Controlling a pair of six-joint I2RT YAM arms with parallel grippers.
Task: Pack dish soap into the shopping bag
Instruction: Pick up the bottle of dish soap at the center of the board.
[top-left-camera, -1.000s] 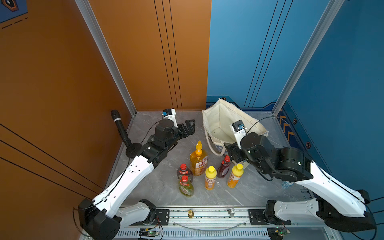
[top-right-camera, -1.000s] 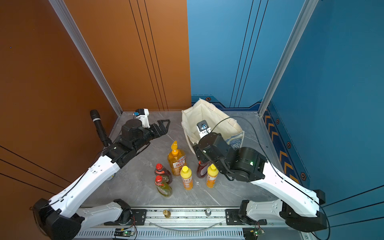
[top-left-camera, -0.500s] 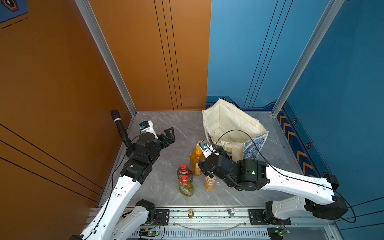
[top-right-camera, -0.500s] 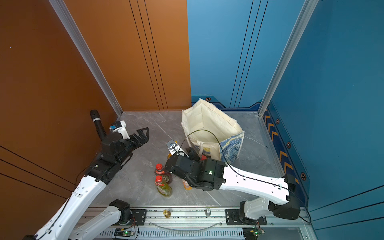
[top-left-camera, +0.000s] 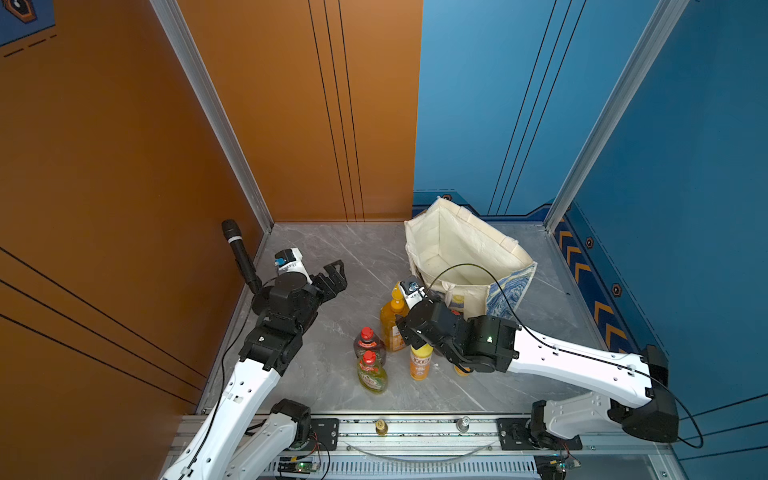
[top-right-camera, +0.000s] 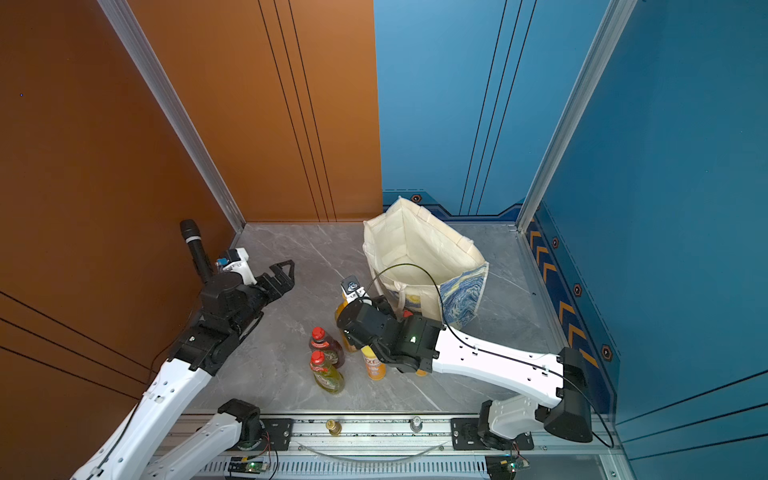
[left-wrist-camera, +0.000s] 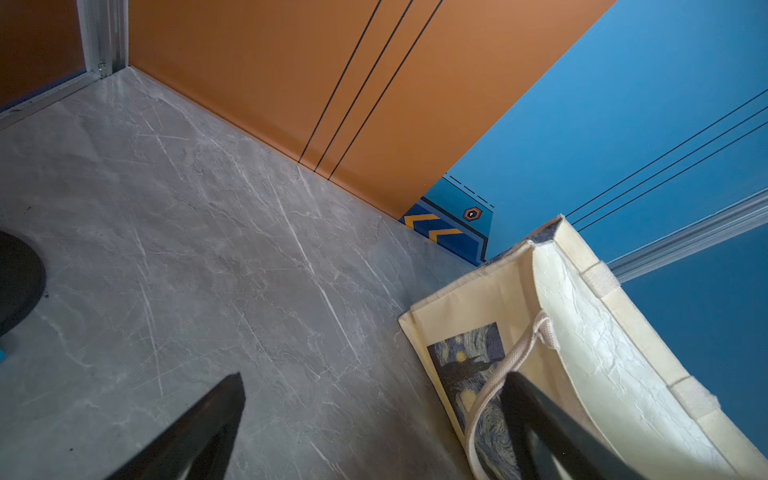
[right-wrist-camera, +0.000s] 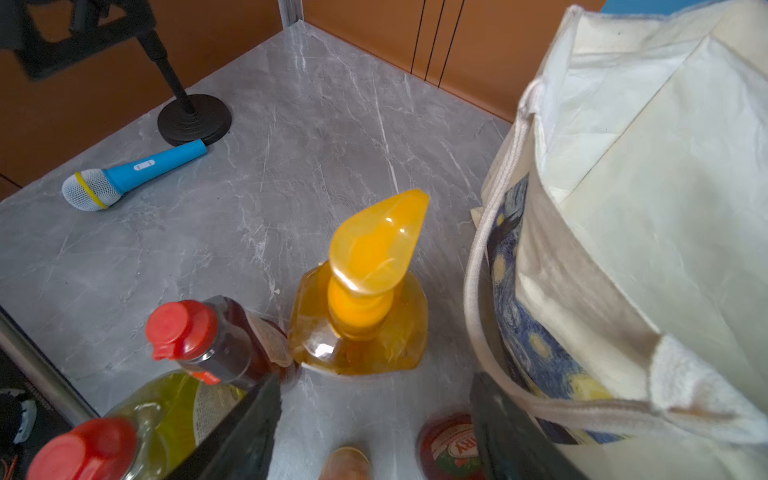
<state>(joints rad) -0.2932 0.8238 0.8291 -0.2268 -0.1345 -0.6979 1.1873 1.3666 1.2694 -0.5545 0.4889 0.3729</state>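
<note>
Several dish soap bottles stand in front of the shopping bag (top-left-camera: 465, 253) (top-right-camera: 419, 257). They are a big orange pump bottle (top-left-camera: 390, 320) (right-wrist-camera: 361, 324), a dark red one (top-left-camera: 368, 343) (right-wrist-camera: 224, 345), a yellow-green one (top-left-camera: 372, 374) and an orange yellow-capped one (top-left-camera: 420, 361). My right arm (top-left-camera: 457, 336) hangs low over them and hides its fingers from above. In the right wrist view the right gripper (right-wrist-camera: 374, 380) is open, with a yellow cap (right-wrist-camera: 345, 461) and a red cap (right-wrist-camera: 449, 449) below it. My left gripper (top-left-camera: 332, 278) (left-wrist-camera: 374, 380) is open and empty, left of the bag.
A black microphone (top-left-camera: 241, 257) on a round stand (right-wrist-camera: 193, 118) is at the left wall. A blue toy microphone (right-wrist-camera: 133, 170) lies next to it. Orange and blue walls enclose the grey floor, and a metal rail (top-left-camera: 415, 428) runs along the front.
My right arm swung from beside the bag to low over the bottles, covering the right-hand ones. My left arm drew back leftward toward the black microphone, jaws still wide.
</note>
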